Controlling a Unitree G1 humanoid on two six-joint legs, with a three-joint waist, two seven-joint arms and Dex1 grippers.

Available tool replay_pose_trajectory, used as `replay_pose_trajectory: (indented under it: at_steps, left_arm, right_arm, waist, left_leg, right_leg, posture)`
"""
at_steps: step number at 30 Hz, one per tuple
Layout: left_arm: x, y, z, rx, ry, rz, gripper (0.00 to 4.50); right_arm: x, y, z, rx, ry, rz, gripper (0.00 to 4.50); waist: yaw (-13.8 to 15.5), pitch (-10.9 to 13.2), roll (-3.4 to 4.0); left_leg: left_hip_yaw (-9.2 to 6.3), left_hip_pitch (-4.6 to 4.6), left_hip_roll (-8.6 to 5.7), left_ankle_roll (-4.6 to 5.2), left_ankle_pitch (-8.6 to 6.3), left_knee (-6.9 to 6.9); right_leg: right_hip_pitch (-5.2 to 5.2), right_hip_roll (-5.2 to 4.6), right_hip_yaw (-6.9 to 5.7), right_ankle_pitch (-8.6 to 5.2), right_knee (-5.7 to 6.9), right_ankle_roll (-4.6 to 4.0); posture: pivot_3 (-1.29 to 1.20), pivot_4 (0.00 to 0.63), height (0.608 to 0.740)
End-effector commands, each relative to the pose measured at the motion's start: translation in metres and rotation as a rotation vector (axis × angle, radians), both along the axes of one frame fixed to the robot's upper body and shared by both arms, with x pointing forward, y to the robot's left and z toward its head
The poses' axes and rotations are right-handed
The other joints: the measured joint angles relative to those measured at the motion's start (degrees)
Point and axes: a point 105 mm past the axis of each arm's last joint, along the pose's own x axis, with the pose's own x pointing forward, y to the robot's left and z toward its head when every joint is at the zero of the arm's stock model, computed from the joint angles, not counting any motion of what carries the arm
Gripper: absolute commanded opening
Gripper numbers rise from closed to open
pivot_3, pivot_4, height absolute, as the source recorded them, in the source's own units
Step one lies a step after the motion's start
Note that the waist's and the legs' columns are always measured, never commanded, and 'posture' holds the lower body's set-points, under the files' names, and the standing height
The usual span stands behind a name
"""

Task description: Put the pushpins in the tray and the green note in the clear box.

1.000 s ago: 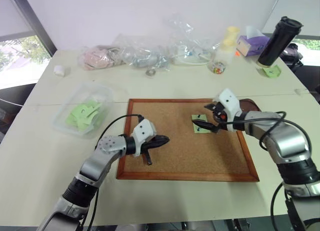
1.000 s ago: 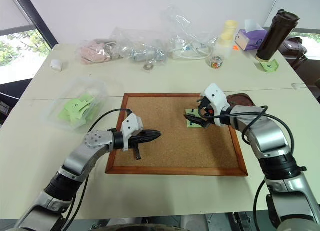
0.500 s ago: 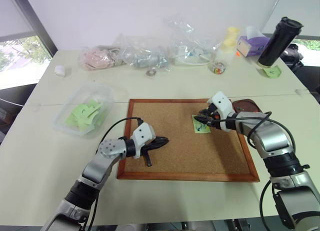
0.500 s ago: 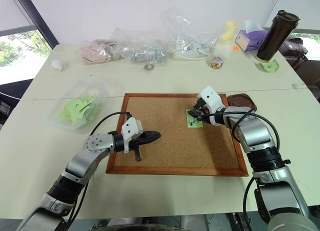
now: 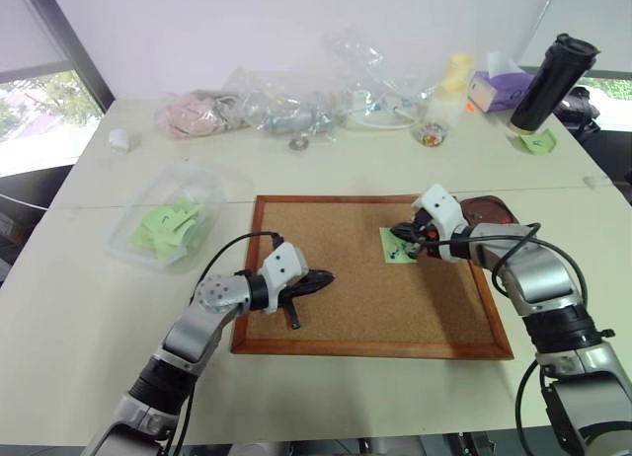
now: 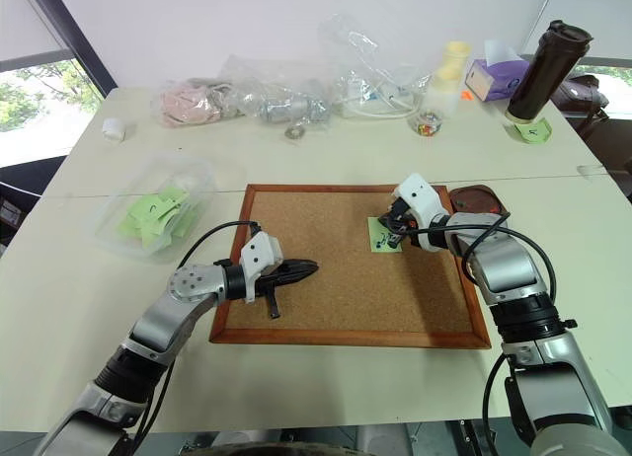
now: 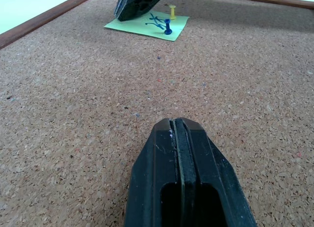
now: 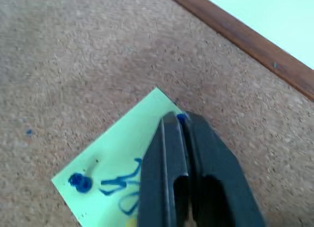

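Note:
The green note (image 5: pixel 397 247) with blue scribbles lies on the corkboard (image 5: pixel 365 308), with pushpins stuck in it. A blue one (image 7: pixel 168 28) and a yellow one (image 7: pixel 172 12) stand in the note. My right gripper (image 8: pixel 177 120) is at the note's corner, shut on another blue pushpin (image 8: pixel 182 119) whose head shows between the fingertips. My left gripper (image 5: pixel 326 275) hovers low over the board's near left part, shut and holding nothing. The dark reddish tray (image 5: pixel 491 207) sits just off the board's far right corner. The clear box (image 5: pixel 120 244) holds several lime notes at the left.
Wrinkled plastic bags (image 5: pixel 286 106) line the table's far edge. Near them are a small clear cup (image 5: pixel 432 133), a yellow bottle (image 5: pixel 454 76), a purple tissue box (image 5: pixel 497 89) and a tall dark tumbler (image 5: pixel 551 81). A small white object (image 5: pixel 118 138) lies far left.
My right gripper has gone from wide open above the note to shut at its corner, on the blue pin. The left arm has not moved.

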Motion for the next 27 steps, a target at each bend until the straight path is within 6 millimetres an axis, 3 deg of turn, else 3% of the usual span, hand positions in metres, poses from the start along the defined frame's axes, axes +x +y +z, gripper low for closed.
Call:
replay_pose_trajectory:
  at_steps: [1,6,11,15,17,20,25,27]
  left_arm:
    - [-0.004,-0.001,-0.010,0.030,0.035,-0.010,0.00]
    - [-0.007,-0.002,-0.014,0.055,0.063,-0.016,0.00]
    - [-0.007,-0.002,-0.018,0.064,0.083,-0.005,0.00]
    - [-0.009,-0.006,-0.020,0.059,0.100,-0.010,0.00]
    - [-0.009,-0.007,-0.020,0.058,0.099,-0.009,0.00]
    - [-0.009,-0.007,-0.020,0.056,0.098,-0.009,0.00]
    - [-0.009,-0.008,-0.019,0.055,0.094,-0.009,0.00]
    - [-0.009,-0.007,-0.019,0.056,0.093,-0.010,0.00]
  right_arm:
    - [0.002,-0.002,0.007,0.005,-0.023,-0.001,0.04]
    - [-0.003,-0.004,0.048,0.085,-0.116,-0.016,0.04]
    - [-0.015,-0.008,0.073,0.156,-0.149,-0.032,0.04]
    - [-0.018,-0.030,0.091,0.217,-0.184,-0.127,0.04]
    - [-0.016,-0.048,0.089,0.197,-0.191,-0.196,0.04]
    - [-0.012,-0.090,0.081,0.162,-0.200,-0.371,0.04]
    - [-0.006,-0.134,0.066,0.127,-0.197,-0.532,0.04]
    - [-0.003,-0.142,0.058,0.123,-0.186,-0.564,0.04]
  waist:
    - [-0.01,0.00,0.00]
    - [0.07,0.00,0.00]
    - [0.02,-0.01,0.02]
    - [0.05,-0.02,0.01]
    - [0.14,-0.02,0.02]
    - [0.15,-0.02,0.02]
    - [0.04,-0.08,0.11]
    - [0.06,-0.08,0.12]
  left_leg:
    - [0.00,0.00,0.00,0.00,0.00,0.00]
    - [0.00,-0.03,0.00,0.00,0.00,0.00]
    - [0.00,-0.02,-0.01,0.00,0.00,0.00]
    - [-0.02,0.00,-0.01,0.01,0.00,0.00]
    - [-0.02,0.00,-0.02,0.01,0.00,0.00]
    - [-0.02,0.00,-0.04,0.01,0.00,0.00]
    - [0.00,0.02,-0.05,0.01,0.00,-0.01]
    - [0.01,0.02,-0.05,0.01,0.00,0.00]
  right_leg:
    - [0.00,0.00,0.00,0.00,0.00,0.00]
    - [-0.02,-0.01,0.00,0.00,0.00,0.00]
    - [-0.02,0.00,0.02,0.00,0.00,0.00]
    - [0.03,-0.01,0.01,0.00,-0.01,0.00]
    - [0.03,-0.01,0.01,0.00,-0.01,0.00]
    - [0.05,-0.03,0.01,0.00,-0.01,0.00]
    - [0.04,-0.03,0.01,0.00,0.00,0.00]
    - [0.05,-0.03,0.02,0.00,0.00,0.00]
  posture:
    - [0.00,0.150,0.740]
    - [0.00,0.150,0.740]
    - [0.00,0.150,0.740]
    - [0.00,0.150,0.740]
    - [0.00,0.150,0.740]
    - [0.00,0.150,0.740]
    - [0.00,0.150,0.740]
    - [0.00,0.150,0.740]
